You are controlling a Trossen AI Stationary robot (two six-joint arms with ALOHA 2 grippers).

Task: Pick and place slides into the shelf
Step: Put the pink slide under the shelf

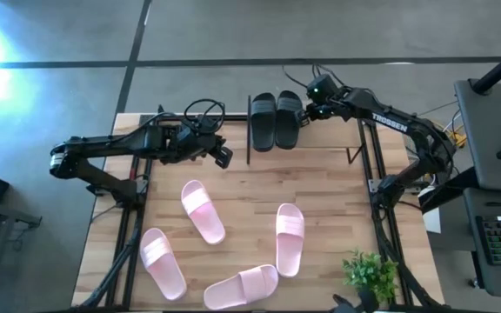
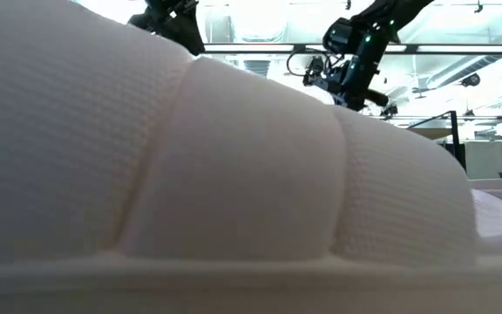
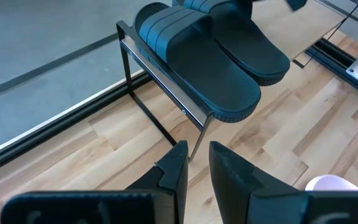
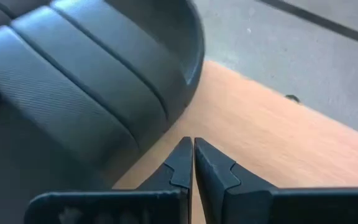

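Two black slides (image 1: 263, 122) (image 1: 288, 120) lie side by side, soles down, on the shelf (image 1: 249, 130) at the table's far edge. Their heels jut over its front bar (image 3: 166, 74). Several pale pink slides lie on the tabletop: (image 1: 203, 211), (image 1: 162, 263), (image 1: 290, 239), (image 1: 242, 287). My left gripper (image 1: 223, 156) (image 3: 197, 158) hovers over the table just near-left of the shelf, its fingers narrowly open and holding nothing. My right gripper (image 1: 307, 109) (image 4: 193, 146) is shut and sits over the shelf's plank (image 4: 260, 137), right beside the right black slide's strap (image 4: 73, 81).
A small green plant (image 1: 370, 274) stands at the table's near right corner. One pink slide (image 2: 234, 174) lies right in front of the low camera and blocks most of that view. Black frame rails run along the left (image 1: 129, 226) and right (image 1: 381, 217) table edges.
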